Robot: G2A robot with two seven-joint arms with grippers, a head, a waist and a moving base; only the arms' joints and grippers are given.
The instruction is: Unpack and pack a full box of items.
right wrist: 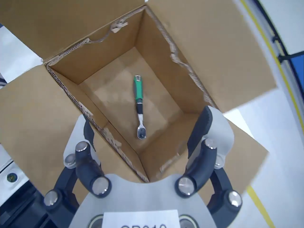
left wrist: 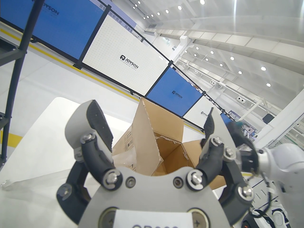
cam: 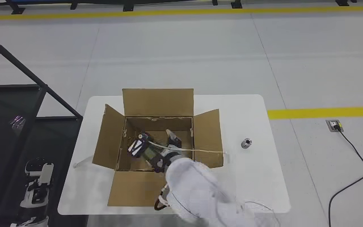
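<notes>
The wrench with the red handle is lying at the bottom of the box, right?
Not quite. The wrench does lie at the bottom of the box, but its handle is green, not red. The right wrist view shows it.

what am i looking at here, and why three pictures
It is a two-armed robot at a white table. The top view looks down from above its arms; the other two come from cameras on its wrists. On the table stands an open cardboard box, with a small metal part lying apart from it. The right claw hangs open above the box, looking in at a green-handled ratchet wrench on the bottom. The left claw is open too, beside the box. Neither holds anything.
</notes>
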